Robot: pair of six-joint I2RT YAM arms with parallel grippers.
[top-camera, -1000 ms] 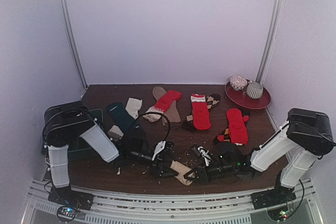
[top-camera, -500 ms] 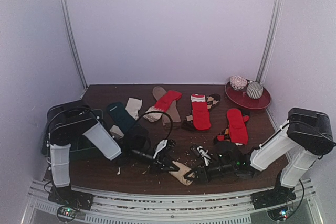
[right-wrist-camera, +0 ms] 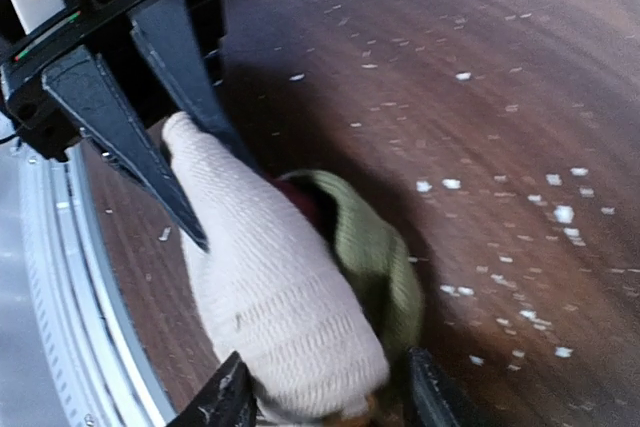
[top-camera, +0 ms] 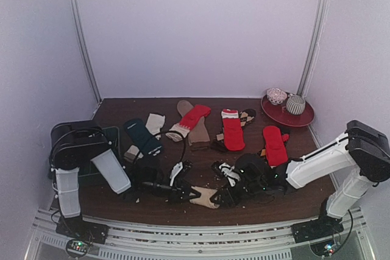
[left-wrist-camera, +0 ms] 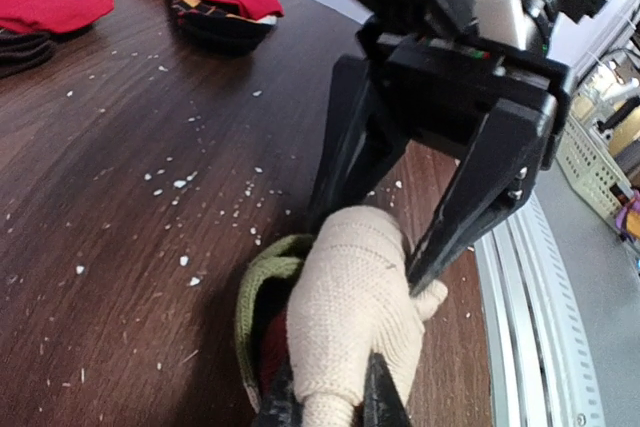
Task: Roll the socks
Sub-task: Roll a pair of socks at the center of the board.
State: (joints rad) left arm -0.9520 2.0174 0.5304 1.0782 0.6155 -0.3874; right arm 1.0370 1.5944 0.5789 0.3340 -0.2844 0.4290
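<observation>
Just beside the table's (left-wrist-camera: 120, 247) near edge, left fingers (right-wrist-camera: 110, 137) pinch cream sock (left-wrist-camera: 350, 307)

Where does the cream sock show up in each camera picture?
Top view: cream sock near the front edge, centre.
Left wrist: bottom centre.
Right wrist: lower middle.
Shared landmark: white crumbs scattered on the dark table.

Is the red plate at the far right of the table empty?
No, a patterned sock roll and a grey striped sock roll sit on the red plate.
</observation>
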